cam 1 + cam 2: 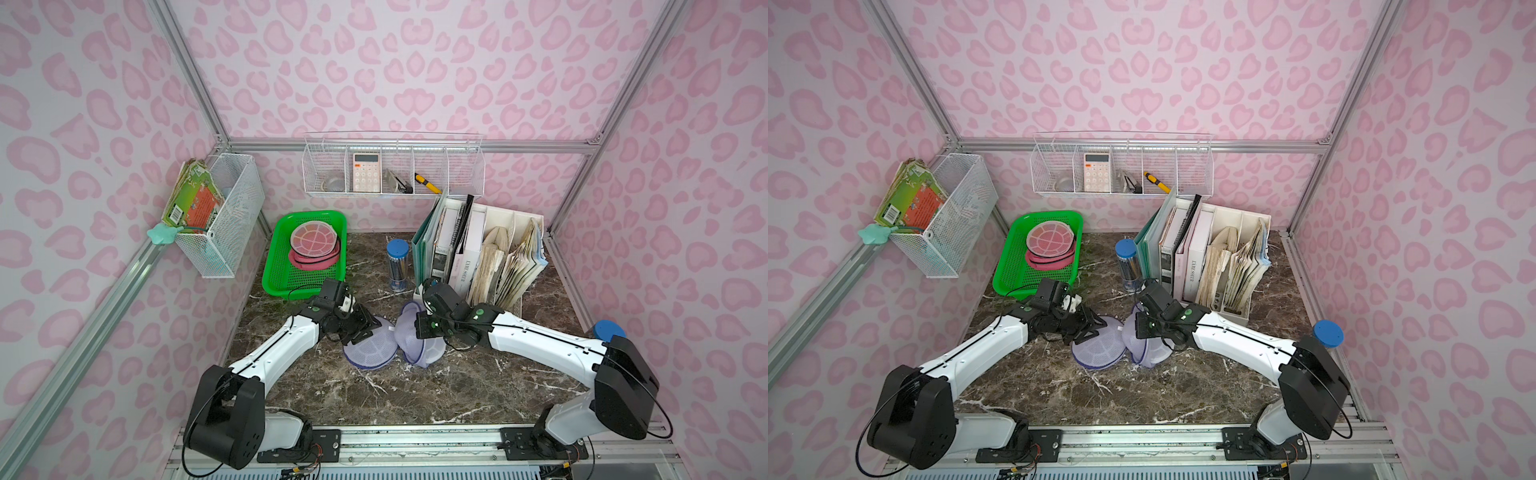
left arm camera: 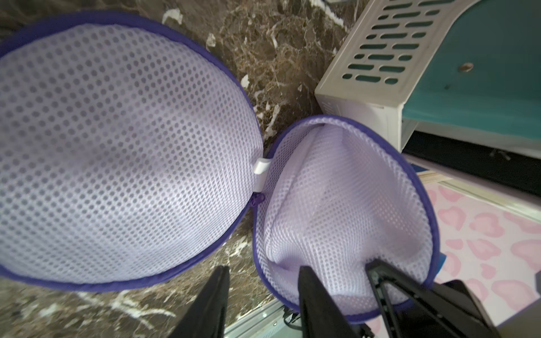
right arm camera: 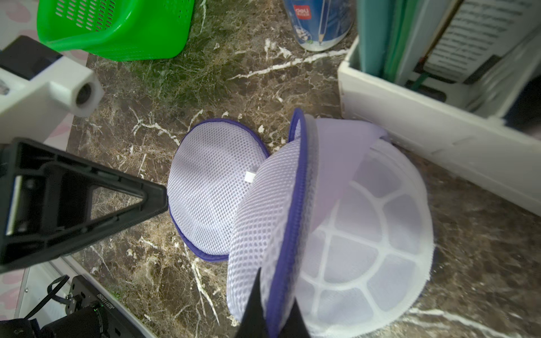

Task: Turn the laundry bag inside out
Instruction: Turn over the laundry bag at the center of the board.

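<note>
Now right end effector [image 3: 272,292] pinches laundry bag [image 3: 336,234] rim.

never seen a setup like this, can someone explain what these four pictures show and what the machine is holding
These are two robot arms fixed to a rail, each ending in a two-fingered gripper. Two pictures look down on the whole booth from one overhead stereo camera; the other two come from cameras on the arms' wrists, so they are close-ups. On the marble tabletop lies a lavender mesh laundry bag, opened into two domed halves. The right gripper is shut on the purple rim of the raised half. The left gripper is open, its fingers over the other half, not gripping yet. Behind stand a green tray with pink mesh bags, a blue-lidded pencil tube and a file rack.
</note>
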{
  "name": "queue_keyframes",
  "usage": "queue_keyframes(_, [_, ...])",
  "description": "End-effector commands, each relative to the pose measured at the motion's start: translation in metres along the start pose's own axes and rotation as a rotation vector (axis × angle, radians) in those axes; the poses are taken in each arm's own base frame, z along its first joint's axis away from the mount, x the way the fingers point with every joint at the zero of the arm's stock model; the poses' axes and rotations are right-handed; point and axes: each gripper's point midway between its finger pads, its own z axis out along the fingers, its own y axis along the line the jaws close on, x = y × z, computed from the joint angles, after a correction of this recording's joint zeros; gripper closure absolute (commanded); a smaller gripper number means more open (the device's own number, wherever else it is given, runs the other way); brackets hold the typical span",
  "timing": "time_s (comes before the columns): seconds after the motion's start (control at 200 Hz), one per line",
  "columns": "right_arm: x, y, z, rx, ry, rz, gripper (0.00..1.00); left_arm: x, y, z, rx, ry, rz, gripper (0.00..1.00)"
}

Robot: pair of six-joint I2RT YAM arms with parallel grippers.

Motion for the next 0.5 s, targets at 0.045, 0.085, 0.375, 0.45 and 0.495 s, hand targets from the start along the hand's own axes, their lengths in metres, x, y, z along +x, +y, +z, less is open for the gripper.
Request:
queue_keyframes(0.045, [-0.004, 0.001, -0.007, -0.027, -0.035, 0.019, 1.0, -0.012, -0.022, 0.013, 0.143, -0.016, -0.054, 0.5])
queue_keyframes(0.085, [-0.004, 0.0, -0.008, -0.028, -0.036, 0.021, 1.0, -0.012, -0.023, 0.018, 0.157, -0.007, -0.066, 0.49])
queue_keyframes(0.375, [0.001, -0.005, -0.009, -0.038, -0.044, 0.041, 1.0, -0.006, -0.037, 0.048, 0.215, 0.055, -0.062, 0.52])
queue_keyframes(0.45, [0.0, -0.004, -0.01, -0.044, -0.048, 0.043, 1.0, -0.001, -0.036, 0.056, 0.214, 0.076, -0.065, 0.54])
queue_keyframes(0.495, [0.0, -0.005, -0.009, -0.045, -0.048, 0.045, 1.0, 0.002, -0.035, 0.06, 0.21, 0.09, -0.069, 0.54])
